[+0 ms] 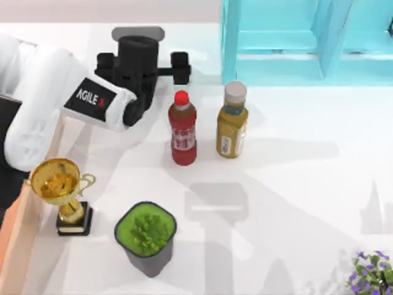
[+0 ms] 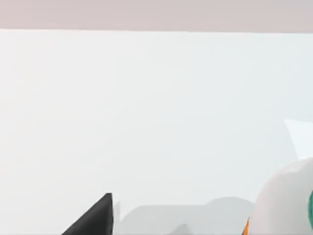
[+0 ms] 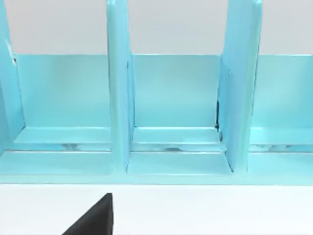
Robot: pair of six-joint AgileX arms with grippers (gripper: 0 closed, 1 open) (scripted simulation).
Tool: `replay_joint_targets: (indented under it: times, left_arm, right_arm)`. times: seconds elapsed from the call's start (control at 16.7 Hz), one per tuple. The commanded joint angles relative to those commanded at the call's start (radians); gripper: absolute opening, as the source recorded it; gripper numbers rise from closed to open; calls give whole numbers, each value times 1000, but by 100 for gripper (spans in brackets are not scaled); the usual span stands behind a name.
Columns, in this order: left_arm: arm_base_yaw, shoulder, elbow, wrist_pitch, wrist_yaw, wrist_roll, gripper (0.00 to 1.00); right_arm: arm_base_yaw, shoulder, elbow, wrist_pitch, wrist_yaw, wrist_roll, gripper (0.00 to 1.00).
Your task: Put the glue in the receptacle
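The left gripper [image 1: 142, 61] hangs at the table's far left, beside the red-capped red bottle [image 1: 183, 130]; whether its fingers are spread I cannot tell. The small white glue bottle [image 2: 286, 203] (teal cap, orange label) sits close against the left wrist camera.

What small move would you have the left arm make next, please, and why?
Probably carry the glue toward the receptacle at the table's back right. The left gripper sits at the back of the table, and the left wrist view shows the glue bottle right beside its finger, seemingly held.
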Motion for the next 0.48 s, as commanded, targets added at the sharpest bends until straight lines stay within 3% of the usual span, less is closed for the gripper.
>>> replay_joint_targets:
  times: [0.3, 0.48]
  left_arm:
    - [1, 10, 11, -1, 1, 0, 100]
    - [1, 10, 11, -1, 1, 0, 77]
  right_arm:
    - [0, 0, 0, 0, 0, 0, 100]
    - [0, 0, 0, 0, 0, 0, 100]
